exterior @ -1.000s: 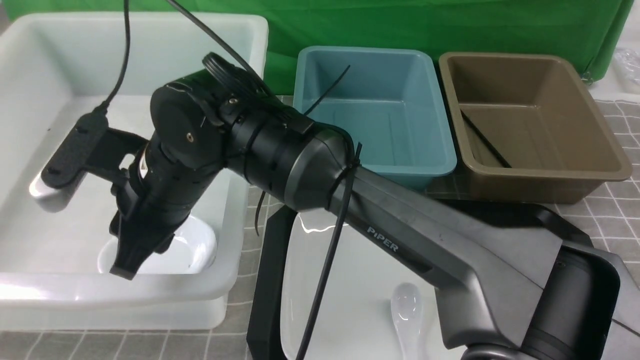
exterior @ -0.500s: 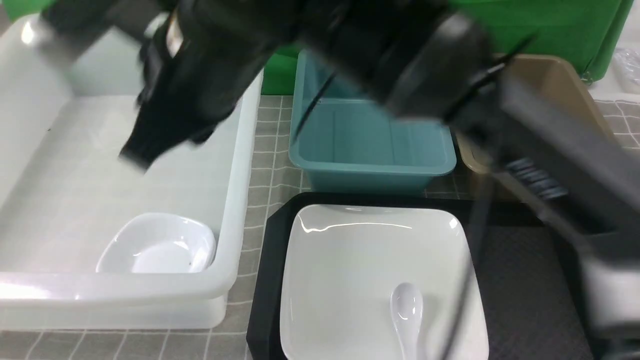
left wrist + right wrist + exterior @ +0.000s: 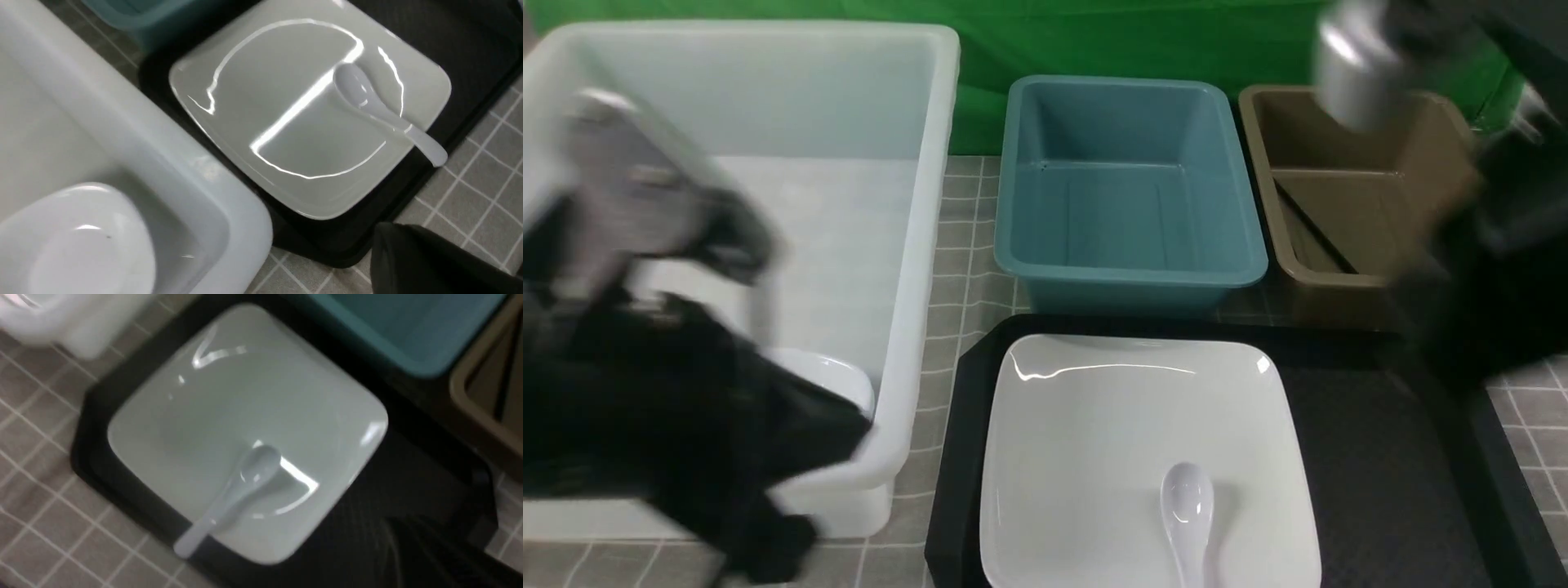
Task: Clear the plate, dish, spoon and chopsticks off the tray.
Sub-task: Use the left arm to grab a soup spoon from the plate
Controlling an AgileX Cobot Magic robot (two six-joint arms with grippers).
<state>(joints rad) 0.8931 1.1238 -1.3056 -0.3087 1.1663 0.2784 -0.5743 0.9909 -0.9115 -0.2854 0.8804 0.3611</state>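
Two task items lay on the tray (image 3: 1364, 457): spoon (image 3: 1188, 506) bowl-up in the plate (image 3: 1094, 425), its handle overhanging the plate's near edge, probably the easiest pinch point. Left gripper (image 3: 425, 261) and right gripper (image 3: 433, 555) were pressed together, empty, off the tray's sides, leaving room above the plate. Beyond the tray, chopsticks (image 3: 1307, 224) lay in the brown bin (image 3: 1339, 106).

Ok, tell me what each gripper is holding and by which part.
Nothing. The left gripper and right gripper are both shut and empty; the spoon lies loose on the plate.
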